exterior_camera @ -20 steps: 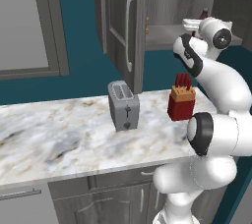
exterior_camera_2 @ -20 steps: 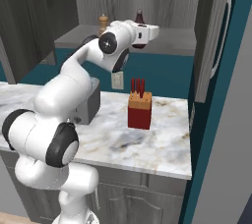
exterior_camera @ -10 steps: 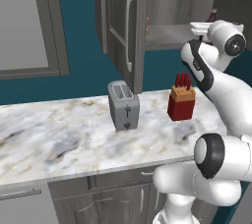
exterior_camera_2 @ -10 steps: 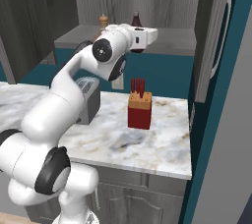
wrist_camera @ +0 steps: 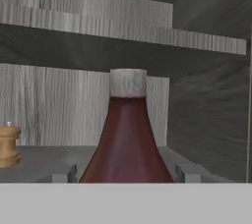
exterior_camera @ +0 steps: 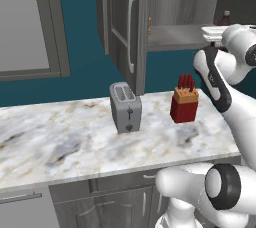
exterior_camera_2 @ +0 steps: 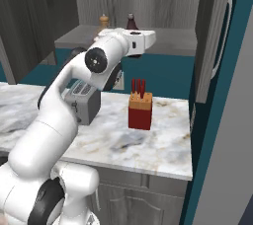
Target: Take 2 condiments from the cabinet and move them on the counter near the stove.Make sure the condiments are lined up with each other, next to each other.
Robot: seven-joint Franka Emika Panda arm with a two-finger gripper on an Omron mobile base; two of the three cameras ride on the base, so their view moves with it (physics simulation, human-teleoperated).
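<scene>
One condiment stands on the inner shelf (exterior_camera_2: pixel 168 41) of the open cabinet (exterior_camera: pixel 131 27), one is held in the jaws, and none is on the desk (exterior_camera: pixel 75 142) yet. The dark red-brown bottle (wrist_camera: pixel 127 134) is straight ahead of the jaws, between the two fingertips (wrist_camera: pixel 72 173), with its pale cap well above them. The tan shaker (wrist_camera: pixel 8 144) is off to one side of the jaws, well apart from the bottle.

What could go wrong from here, as I judge it: the bottle is wide at the bottom and narrow at the top, so if the jaws hold the sloped part, the pads could slide up and the bottle could slip or tip. If the hand turns a little too much while carrying, it could knock the bottle against the cabinet wall. When the bottle is lifted out, the cabinet door and the shelf edge are near, and a wide swing could hit them. The red knife block (exterior_camera_2: pixel 140 112) and the toaster (exterior_camera: pixel 125 107) stand on the desk below, so a dropped bottle could land on them.

The jaws (wrist_camera: pixel 127 174) are closed, one tip on each side of the bottle's lower body. They are clamped on it, and the bottle moves along with the hand.
</scene>
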